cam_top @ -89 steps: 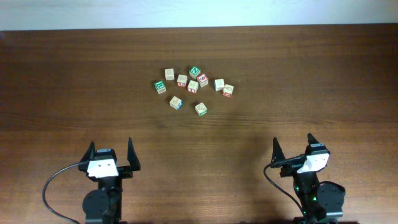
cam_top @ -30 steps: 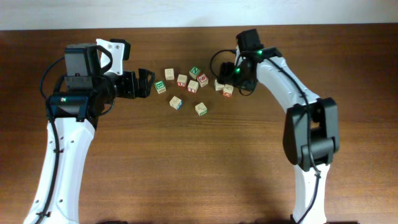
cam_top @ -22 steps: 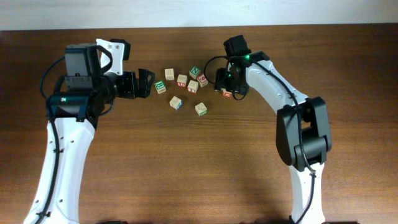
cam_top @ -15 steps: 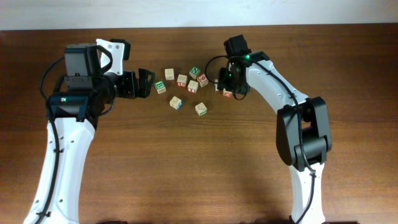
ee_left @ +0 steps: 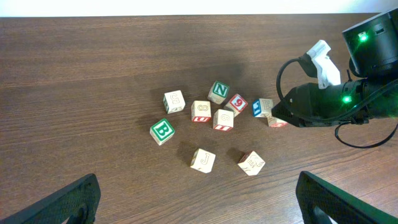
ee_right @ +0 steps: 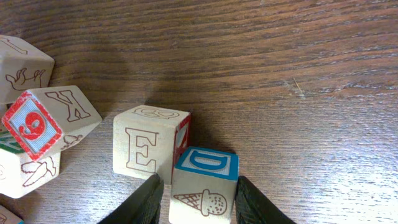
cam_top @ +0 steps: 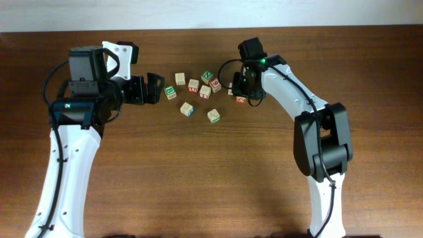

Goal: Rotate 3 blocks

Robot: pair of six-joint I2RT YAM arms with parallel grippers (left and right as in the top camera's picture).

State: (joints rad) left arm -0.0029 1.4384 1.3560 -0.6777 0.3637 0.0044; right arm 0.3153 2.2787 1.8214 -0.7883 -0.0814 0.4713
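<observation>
- Nearest in, the green-yellow block (cam_top: 213, 116) sits flat on the worktop (cam_top: 211, 185), on its own and clear of the cluster.
- Just left of it and a shade farther back is the J block (cam_top: 188, 108), also alone.
- Over on the left, the left claw (ee_left: 198, 186) is spread wide and hovers above the worktop with nothing between its jaws. It points at the cluster from the side, and the B block (cam_top: 170, 92) is the cube closest to it.
- On the right end of the cluster, the right claw (ee_right: 198, 186) is right down at the worktop, straddling the D block (ee_right: 206, 165).
- That cube has a blue face on its far side and an ice-cream cone on top.
- The fingers (ee_right: 140, 202) sit tight against either side of it. Whether they are truly pinching or a hair short, I cannot tell.
- Hard against the D block's far-left corner stands the E block (ee_right: 146, 149), upright, with red showing on its side face.
- Left of that comes the 6 block (ee_right: 31, 127), with its red-framed face turned cornerwise to the others.
- At the very back of the cluster is the N block (cam_top: 207, 75) in bold green.
</observation>
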